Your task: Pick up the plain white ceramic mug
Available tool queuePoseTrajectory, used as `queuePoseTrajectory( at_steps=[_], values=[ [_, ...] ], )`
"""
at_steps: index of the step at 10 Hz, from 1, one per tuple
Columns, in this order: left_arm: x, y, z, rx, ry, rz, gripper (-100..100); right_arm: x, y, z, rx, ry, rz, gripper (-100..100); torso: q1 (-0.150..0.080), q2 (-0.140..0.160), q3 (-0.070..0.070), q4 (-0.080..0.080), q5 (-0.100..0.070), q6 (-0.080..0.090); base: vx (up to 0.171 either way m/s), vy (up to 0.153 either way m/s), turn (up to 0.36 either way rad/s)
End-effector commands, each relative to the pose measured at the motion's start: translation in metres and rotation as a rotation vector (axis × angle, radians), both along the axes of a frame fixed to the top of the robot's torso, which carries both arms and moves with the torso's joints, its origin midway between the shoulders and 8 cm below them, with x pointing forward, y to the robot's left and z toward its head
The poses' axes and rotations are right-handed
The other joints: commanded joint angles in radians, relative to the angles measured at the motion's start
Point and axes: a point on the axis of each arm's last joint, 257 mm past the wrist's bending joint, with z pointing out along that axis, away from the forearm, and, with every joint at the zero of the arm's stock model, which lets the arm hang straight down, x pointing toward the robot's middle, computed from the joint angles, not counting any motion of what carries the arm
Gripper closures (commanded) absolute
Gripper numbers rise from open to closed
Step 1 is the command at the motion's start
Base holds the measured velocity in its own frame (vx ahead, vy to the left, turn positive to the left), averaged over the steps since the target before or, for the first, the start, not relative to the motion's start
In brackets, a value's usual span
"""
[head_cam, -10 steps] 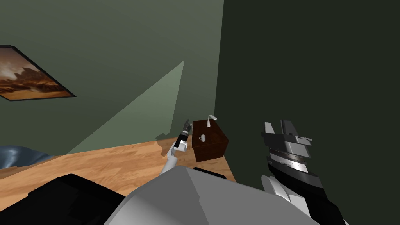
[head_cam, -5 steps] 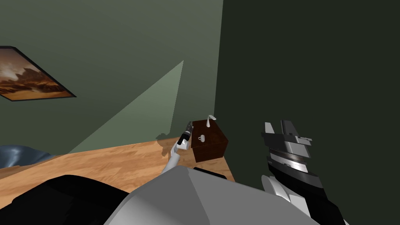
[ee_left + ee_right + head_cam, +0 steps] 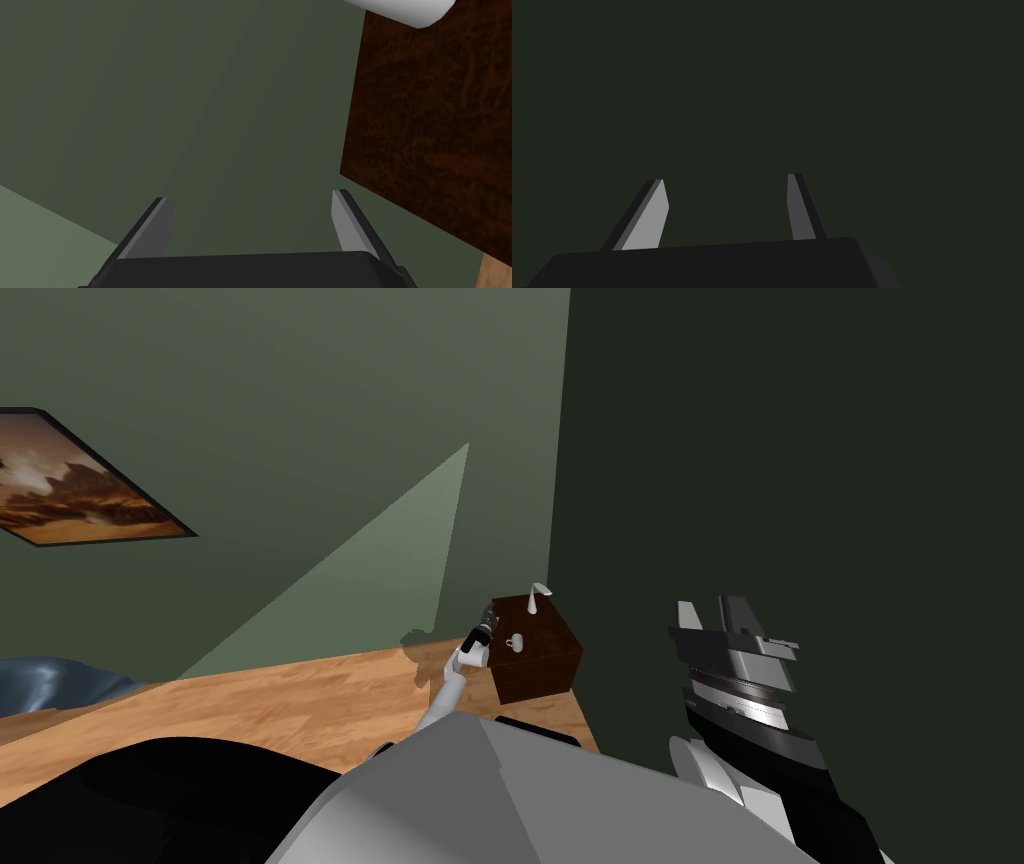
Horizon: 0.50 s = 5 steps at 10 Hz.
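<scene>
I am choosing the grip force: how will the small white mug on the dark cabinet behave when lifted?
The mug looks hard and smooth, so the left gripper, with thin open fingers, may slip on it. It is small against the cabinet, so probably light. Standing upright with a side handle, it might tip or turn if pushed off-centre.

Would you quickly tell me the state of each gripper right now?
Left gripper: open, holding nothing.
Right gripper: open, holding nothing.
</scene>
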Motion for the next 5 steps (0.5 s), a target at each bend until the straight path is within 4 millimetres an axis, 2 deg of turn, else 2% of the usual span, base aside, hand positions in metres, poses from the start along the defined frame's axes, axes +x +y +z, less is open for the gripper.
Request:
queuePoseTrajectory(
  at_steps=[1, 2, 5],
  values=[
    [0.002, 0.000, -0.016, -0.011, 0.043, -0.001, -100, 0.000, 0.000, 0.000, 0.000, 0.000, 0.000, 0, 0.000, 0.000, 0.000, 0.000, 0.000, 0.000, 0.011, -0.023, 0.005],
    [0.008, -0.006, -0.024, -0.033, 0.080, -0.010, -100, 0.000, 0.000, 0.000, 0.000, 0.000, 0.000, 0, 0.000, 0.000, 0.000, 0.000, 0.000, 0.000, 0.012, -0.026, 0.011],
    [0.009, -0.009, -0.056, -0.053, 0.168, -0.009, -100, 0.000, 0.000, 0.000, 0.000, 0.000, 0.000, 0, 0.000, 0.000, 0.000, 0.000, 0.000, 0.000, 0.011, -0.027, 0.009]
  ],
)
